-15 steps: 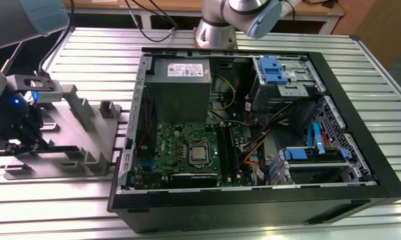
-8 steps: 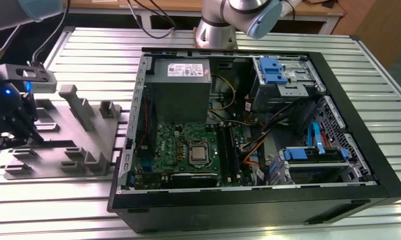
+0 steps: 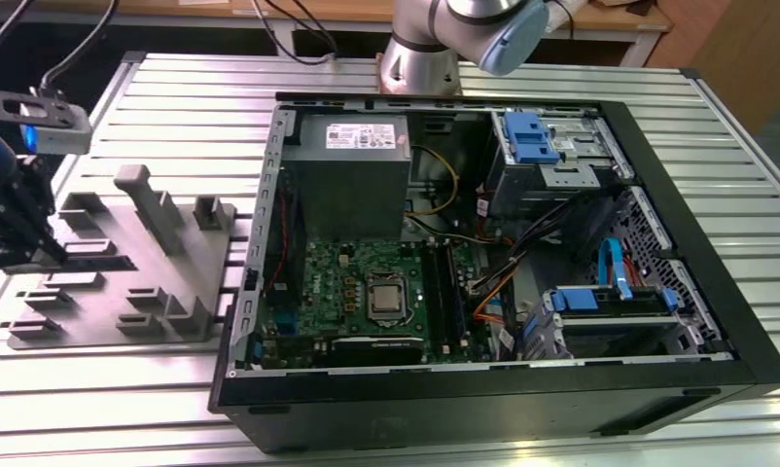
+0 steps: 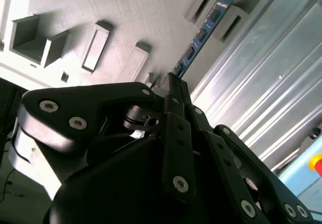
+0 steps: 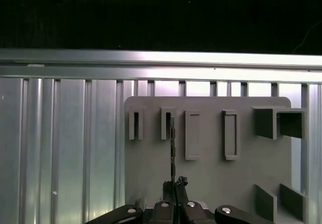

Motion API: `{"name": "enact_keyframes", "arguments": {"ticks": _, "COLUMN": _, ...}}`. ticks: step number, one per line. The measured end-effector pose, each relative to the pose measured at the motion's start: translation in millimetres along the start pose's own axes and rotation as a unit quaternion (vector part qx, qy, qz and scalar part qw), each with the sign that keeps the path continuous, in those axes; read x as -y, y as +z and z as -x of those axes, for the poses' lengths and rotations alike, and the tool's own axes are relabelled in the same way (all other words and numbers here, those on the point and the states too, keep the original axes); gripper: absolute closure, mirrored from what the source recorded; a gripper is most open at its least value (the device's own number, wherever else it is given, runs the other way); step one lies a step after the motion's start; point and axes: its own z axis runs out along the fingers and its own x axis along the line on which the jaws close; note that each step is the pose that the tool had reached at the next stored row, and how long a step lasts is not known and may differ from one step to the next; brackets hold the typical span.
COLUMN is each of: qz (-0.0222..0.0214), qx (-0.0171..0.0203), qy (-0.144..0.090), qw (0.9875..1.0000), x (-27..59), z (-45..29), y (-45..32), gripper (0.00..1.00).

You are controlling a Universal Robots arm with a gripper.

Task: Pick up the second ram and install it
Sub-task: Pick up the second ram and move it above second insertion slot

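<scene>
The second ram [image 4: 201, 32] is a narrow blue stick with dark chips, and my gripper [image 4: 170, 83] is shut on its near end. In the first wrist view the second ram [image 5: 172, 148] shows edge-on, running from the fingertips of the gripper [image 5: 174, 184] to a slot of the grey holder plate [image 5: 211, 178]. I cannot tell whether its far end still rests in that slot. In the exterior view the gripper [image 3: 43, 255] hangs over the grey holder plate [image 3: 130, 292] at the exterior view's left, well away from the open computer case [image 3: 754, 321].
The case lies open on the ribbed metal table [image 3: 105, 409], with the green motherboard [image 3: 325, 282], long black slots [image 3: 444, 302], power supply [image 3: 351, 146] and loose cables [image 3: 520, 263] inside. Upright posts [image 3: 150, 204] rise from the holder plate near the gripper.
</scene>
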Motion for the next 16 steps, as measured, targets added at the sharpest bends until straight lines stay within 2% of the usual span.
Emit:
{"name": "enact_keyframes", "arguments": {"ticks": 7, "qz": -0.0002, "qx": 0.0000, "qy": 0.000, "qw": 1.0000, "x": -0.2, "z": 0.6, "y": -26.0, "gripper": 0.92}}
{"name": "enact_keyframes", "arguments": {"ticks": 16, "qz": -0.0006, "qx": 0.0019, "qy": 0.000, "qw": 1.0000, "x": -0.3, "z": 1.3, "y": -57.6, "gripper": 0.92}}
